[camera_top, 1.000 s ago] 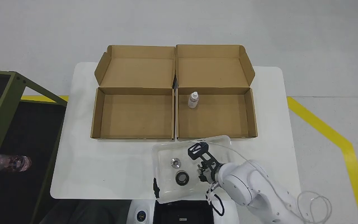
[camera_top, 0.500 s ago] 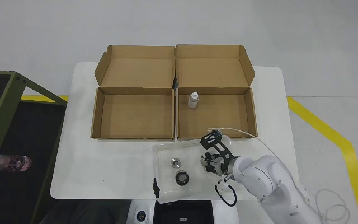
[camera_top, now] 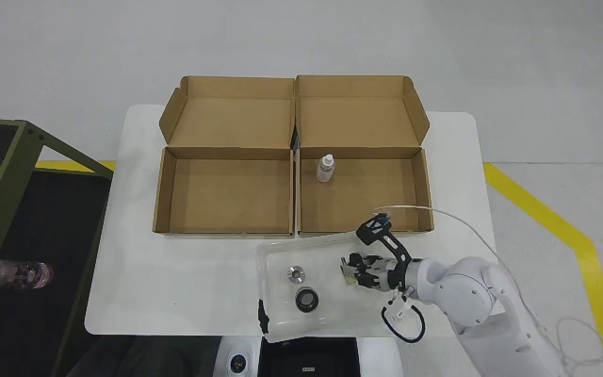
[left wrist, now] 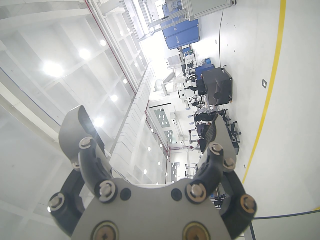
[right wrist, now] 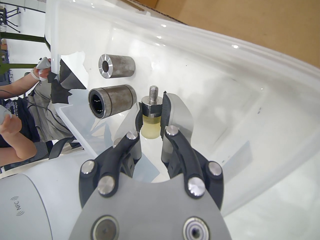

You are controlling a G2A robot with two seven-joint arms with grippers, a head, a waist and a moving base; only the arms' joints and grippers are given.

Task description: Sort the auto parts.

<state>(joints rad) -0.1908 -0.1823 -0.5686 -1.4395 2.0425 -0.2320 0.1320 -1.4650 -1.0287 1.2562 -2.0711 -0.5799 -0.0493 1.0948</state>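
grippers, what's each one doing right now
Left gripper: open, holding nothing.
Right gripper: shut on a small bolt over the clear tray.

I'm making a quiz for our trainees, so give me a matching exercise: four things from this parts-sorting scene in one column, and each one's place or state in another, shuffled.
1. threaded stud
2. white bottle-shaped part
3. dark-bored sleeve
4. left gripper

A. in the right cardboard box
B. open, holding nothing
C. loose in the clear tray
D. clamped between the fingers of the right gripper

Pairs: 1-D, 2-A, 3-C, 4-B
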